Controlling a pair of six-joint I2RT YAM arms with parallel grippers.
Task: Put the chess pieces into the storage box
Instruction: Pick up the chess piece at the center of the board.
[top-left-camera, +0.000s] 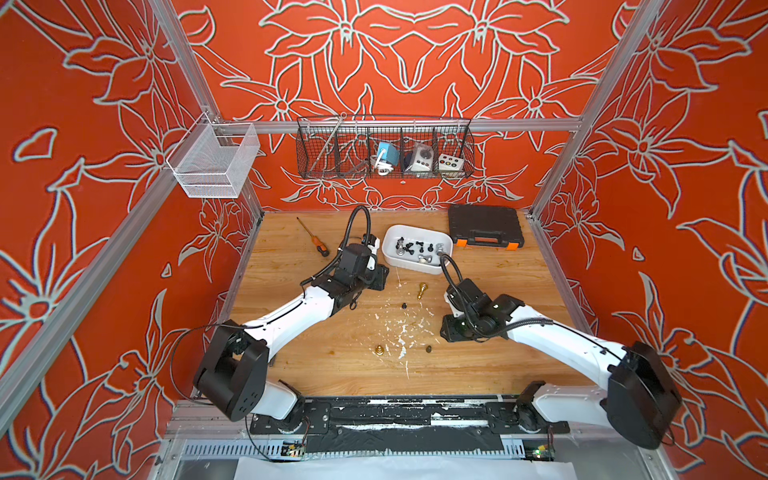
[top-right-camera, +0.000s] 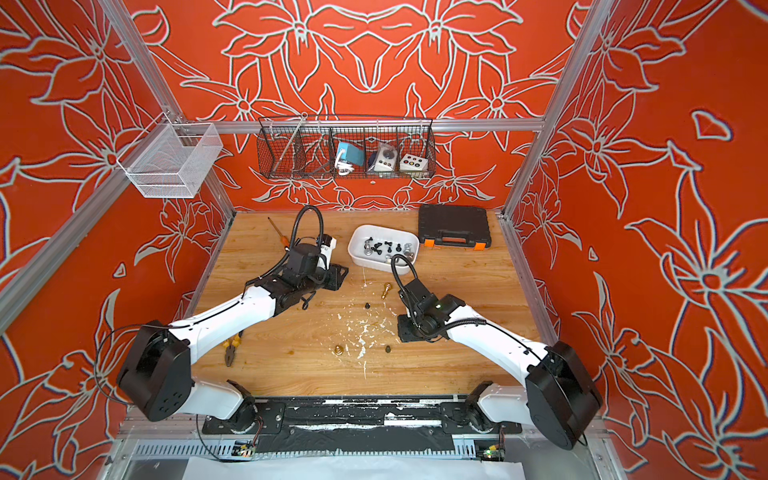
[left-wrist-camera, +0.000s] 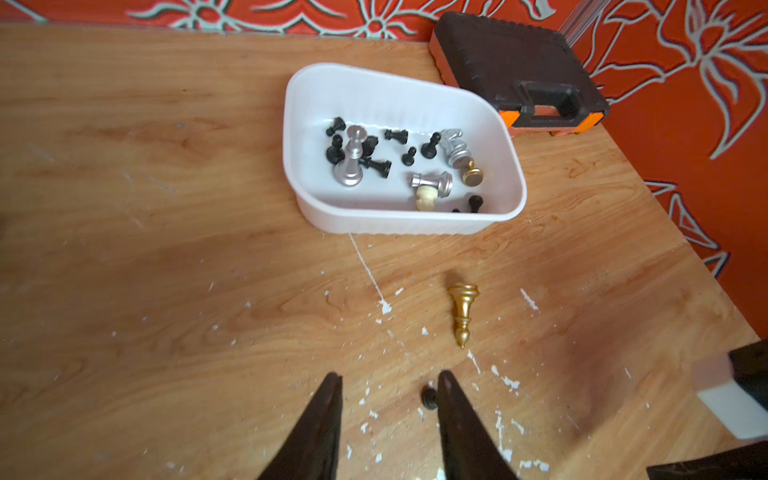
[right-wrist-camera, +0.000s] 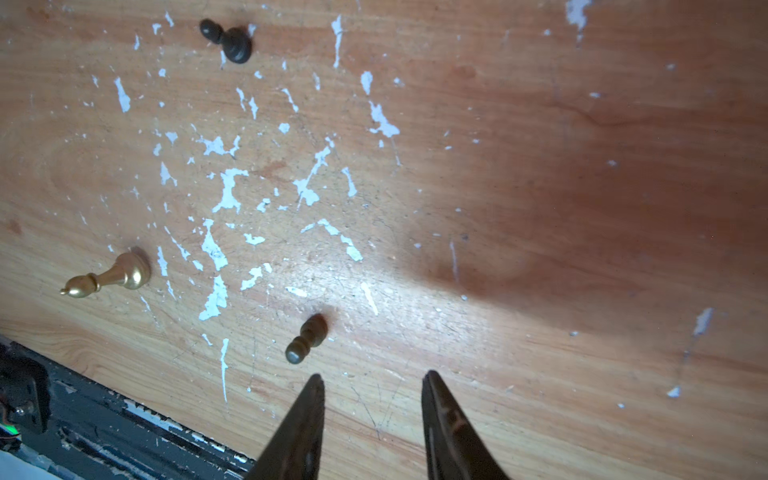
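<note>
The white storage box (top-left-camera: 409, 266) (left-wrist-camera: 395, 222) stands at the back middle of the table and holds several chess pieces (left-wrist-camera: 353, 160), black, silver, gold and cream. Loose on the wood are a lying gold piece (top-left-camera: 422, 290) (left-wrist-camera: 462, 311), a black pawn (top-left-camera: 404, 306) (left-wrist-camera: 429, 398), an upright gold piece (top-left-camera: 379, 350) (right-wrist-camera: 112, 276) and a dark pawn (top-left-camera: 428, 349) (right-wrist-camera: 306, 338). My left gripper (left-wrist-camera: 388, 380) (top-left-camera: 379, 279) is open left of the box, the black pawn close by one fingertip. My right gripper (right-wrist-camera: 372, 380) (top-left-camera: 449, 331) is open and empty, just beside the dark pawn.
A black toolcase (top-left-camera: 484, 226) with orange latches lies right of the box. An orange-handled screwdriver (top-left-camera: 313, 237) lies at the back left, pliers (top-right-camera: 231, 349) under the left arm. A wire basket (top-left-camera: 384, 147) and a white mesh basket (top-left-camera: 214, 162) hang on the walls. White paint flecks (right-wrist-camera: 226, 191) dot the table.
</note>
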